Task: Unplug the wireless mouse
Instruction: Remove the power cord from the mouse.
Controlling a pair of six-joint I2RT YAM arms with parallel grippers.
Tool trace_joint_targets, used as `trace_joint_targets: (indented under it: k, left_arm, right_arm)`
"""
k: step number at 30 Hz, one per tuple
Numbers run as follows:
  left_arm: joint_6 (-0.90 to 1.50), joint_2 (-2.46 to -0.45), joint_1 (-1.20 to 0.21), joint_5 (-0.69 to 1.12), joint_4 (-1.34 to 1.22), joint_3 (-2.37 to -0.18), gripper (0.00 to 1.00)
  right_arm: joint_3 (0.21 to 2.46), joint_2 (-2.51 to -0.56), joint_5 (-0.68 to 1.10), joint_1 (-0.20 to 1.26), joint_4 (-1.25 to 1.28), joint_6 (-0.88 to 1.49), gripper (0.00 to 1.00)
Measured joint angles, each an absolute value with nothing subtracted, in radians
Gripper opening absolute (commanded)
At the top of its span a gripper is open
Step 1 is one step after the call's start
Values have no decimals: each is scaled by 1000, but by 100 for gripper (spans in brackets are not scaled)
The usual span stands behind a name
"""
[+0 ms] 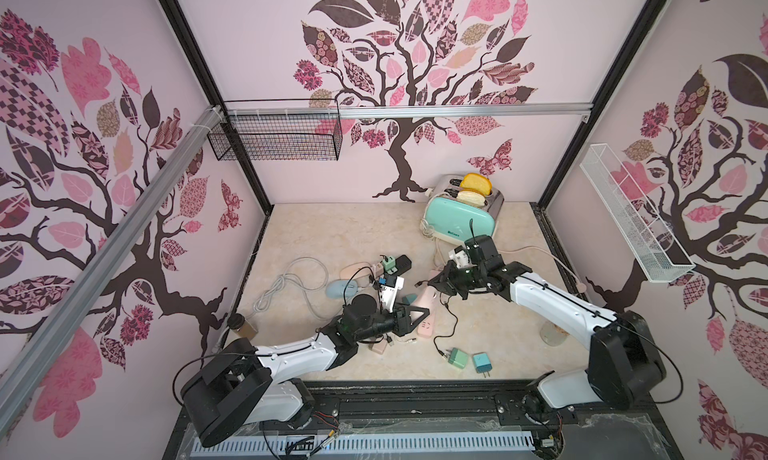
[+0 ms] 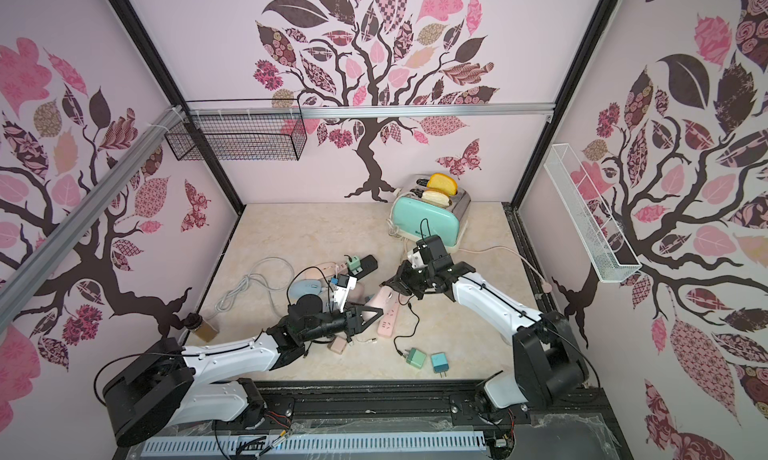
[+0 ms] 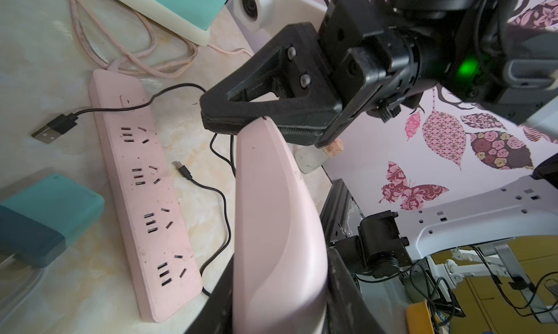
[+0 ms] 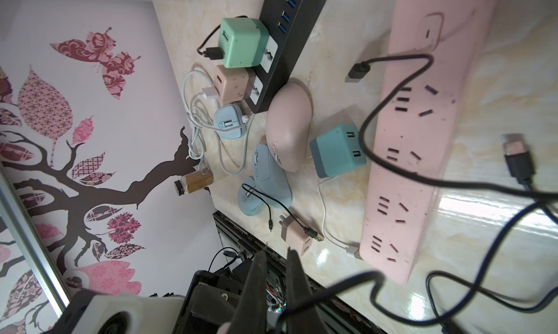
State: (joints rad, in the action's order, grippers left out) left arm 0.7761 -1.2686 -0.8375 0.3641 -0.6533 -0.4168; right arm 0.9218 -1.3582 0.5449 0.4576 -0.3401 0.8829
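Note:
My left gripper [image 3: 277, 287] is shut on the pink wireless mouse [image 3: 271, 214] and holds it on edge above the table; in a top view the mouse [image 2: 384, 297] lies between both arms. My right gripper [image 3: 211, 118] is shut right at the mouse's front tip. A thin black cable [image 4: 356, 284] comes out from between its fingers [image 4: 297, 281]. Where the cable meets the mouse is hidden. A USB-A plug [image 3: 54, 130] and a small USB-C plug [image 3: 182, 169] lie loose by the pink power strip [image 3: 145, 196].
A mint toaster [image 1: 461, 212] stands at the back. A black power strip [image 4: 290, 45] with cube chargers, blue mice [image 4: 265, 172], another pink mouse [image 4: 287, 127] and a teal charger [image 4: 338, 149] crowd the middle. Two chargers [image 1: 459, 358] sit near the front edge, a jar [image 1: 243, 327] front left.

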Motion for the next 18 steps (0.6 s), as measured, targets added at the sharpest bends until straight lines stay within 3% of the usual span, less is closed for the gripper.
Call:
trace_joint_targets:
  k: [4,11,18]
  left_arm:
    - [766,-1254,-841,380,-667,-421,0]
    - [763,-1254,-828,360,-669,-424,0]
    - [796,-1266,-823,379,-702,-397,0]
  right_arm:
    - [843,-1259,537,442,-284,914,0]
    - [958,-1348,562,432,-387,842,0]
    - [587,-1076,358,389,-30,1040,0]
